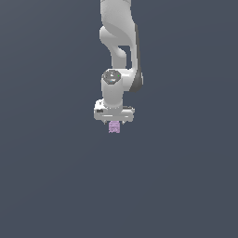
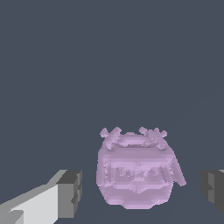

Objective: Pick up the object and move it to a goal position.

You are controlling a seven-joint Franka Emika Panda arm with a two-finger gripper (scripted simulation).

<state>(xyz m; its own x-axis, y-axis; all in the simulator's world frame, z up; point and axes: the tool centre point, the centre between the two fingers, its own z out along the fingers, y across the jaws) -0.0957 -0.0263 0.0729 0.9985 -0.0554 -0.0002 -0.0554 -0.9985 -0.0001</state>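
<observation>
Plain dark slate-grey surface (image 1: pixel 56 186) throughout

Pale lilac-pink object (image 2: pixel 134 173), white arm (image 1: pixel 117 42), dark grey fingertips (image 2: pixel 70 193), plain slate-grey background.

Clear gaps between object (image 2: pixel 135 173) and fingers (image 2: pixel 70 193)

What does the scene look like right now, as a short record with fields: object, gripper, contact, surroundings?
object: small pale lilac-pink blocky object, uneven faces, seen directly below the gripper in the exterior view
gripper: open; dark finger pads stand on either side of the object
contact: wrist view shows a gap between each pad and the object, so not grasped yet
object width: much narrower than the white gripper body
surroundings: plain dark grey-blue surface; no goal marker visible in either view
arm: pointing straight down over the object
</observation>
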